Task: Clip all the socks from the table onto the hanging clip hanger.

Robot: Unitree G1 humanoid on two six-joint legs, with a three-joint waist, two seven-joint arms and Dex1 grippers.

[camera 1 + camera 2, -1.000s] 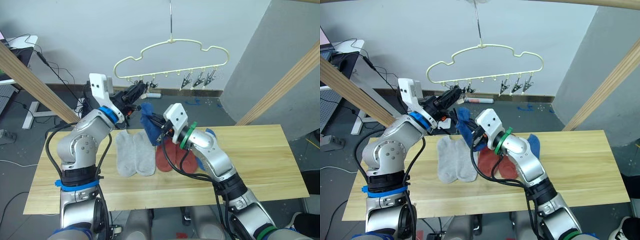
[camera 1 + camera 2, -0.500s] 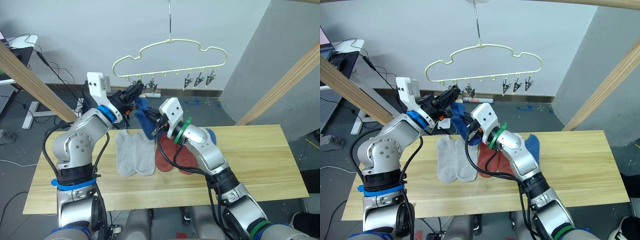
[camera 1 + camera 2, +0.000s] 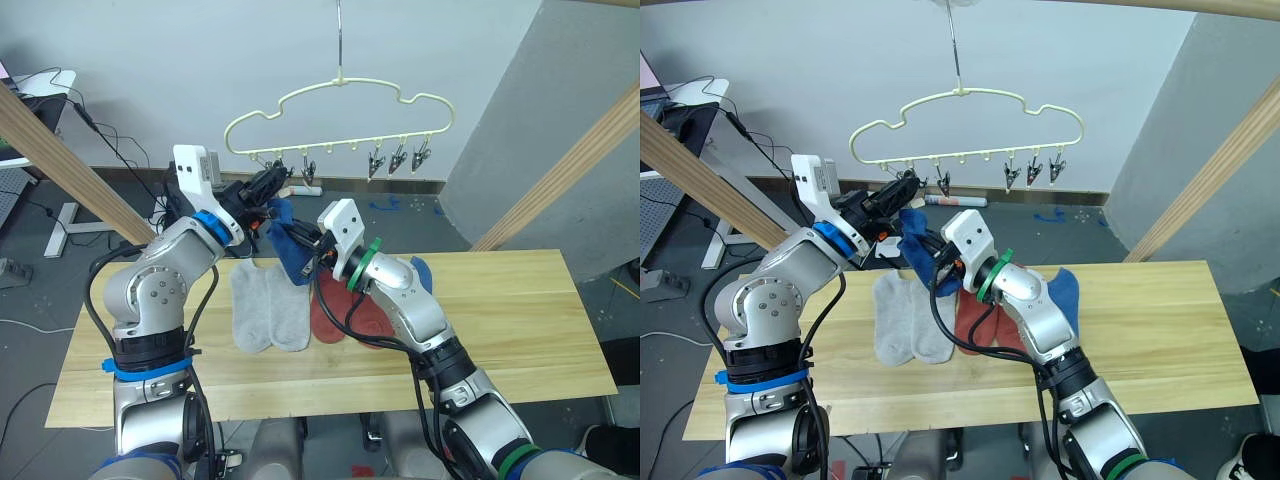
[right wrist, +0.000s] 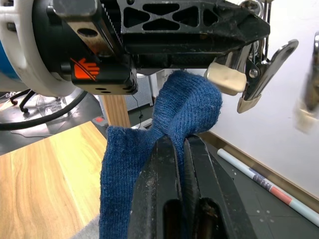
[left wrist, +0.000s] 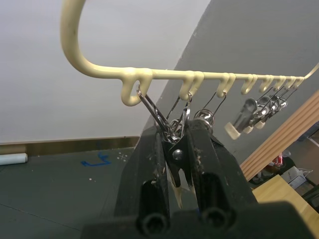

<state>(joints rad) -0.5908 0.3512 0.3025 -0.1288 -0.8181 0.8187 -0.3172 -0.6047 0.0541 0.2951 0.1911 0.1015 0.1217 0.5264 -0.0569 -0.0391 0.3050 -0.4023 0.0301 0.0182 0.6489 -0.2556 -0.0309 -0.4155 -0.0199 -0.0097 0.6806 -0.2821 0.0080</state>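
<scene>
The blue sock (image 4: 169, 129) is up off the table (image 3: 520, 330), pinched in our right gripper (image 4: 182, 144) w/ its folded top edge poking just above the fingertips, right under an open clip (image 4: 249, 84) at the left end of the hanger (image 3: 340, 100). It's soft knit, light, floppy; the rest dangles below the fingers, so it'll sag and swing rather than hold shape. We reckon the best hold is near the cuff, leaving a short stub of fabric free to feed into the clip's mouth, approx. as we have it now. Left gripper (image 5: 177, 149) is closed on that clip's handles, squeezing them so the tips gape. Clip is small, springy metal, prob. slippery, and it hangs loose off the wire, so it can twist away. On the table: two grey socks (image 3: 268, 305) side by side, two red socks (image 3: 345, 310) just beside them, and another blue sock (image 3: 1065, 290) partly hidden behind our right arm.
</scene>
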